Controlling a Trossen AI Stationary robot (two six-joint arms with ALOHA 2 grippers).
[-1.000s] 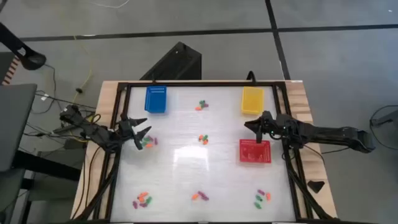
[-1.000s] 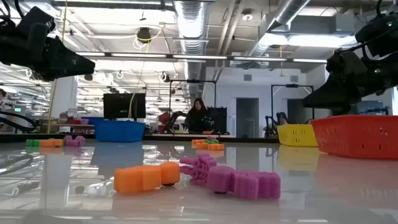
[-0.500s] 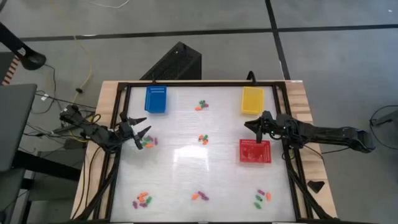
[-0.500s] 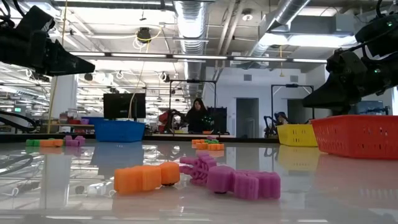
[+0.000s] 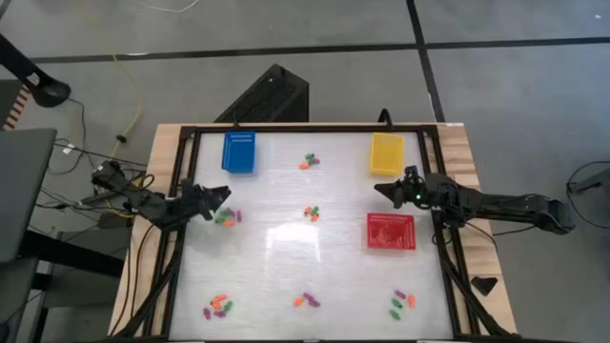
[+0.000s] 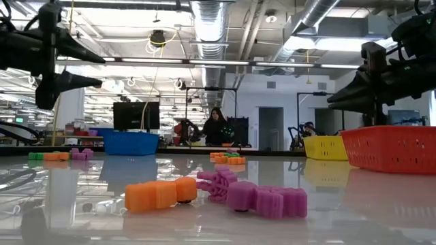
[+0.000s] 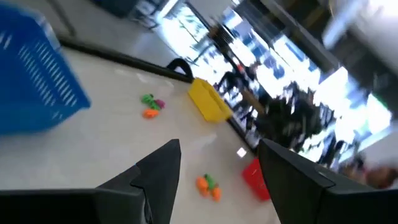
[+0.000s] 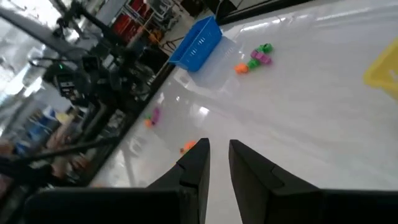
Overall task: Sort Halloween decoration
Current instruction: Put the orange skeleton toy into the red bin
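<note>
Halloween decoration (image 5: 226,218) just beside left end effector (image 5: 221,195)

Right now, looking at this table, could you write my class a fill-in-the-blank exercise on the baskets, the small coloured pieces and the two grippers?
1. The basket at the table's far left corner is ____.
2. The right gripper hovers between the yellow basket and the ____ basket.
3. The left gripper, near the table's left edge, has its fingers ____.
4. The pieces at the table's middle lie ____ any basket.

Missing words: blue; red; open; outside
</note>
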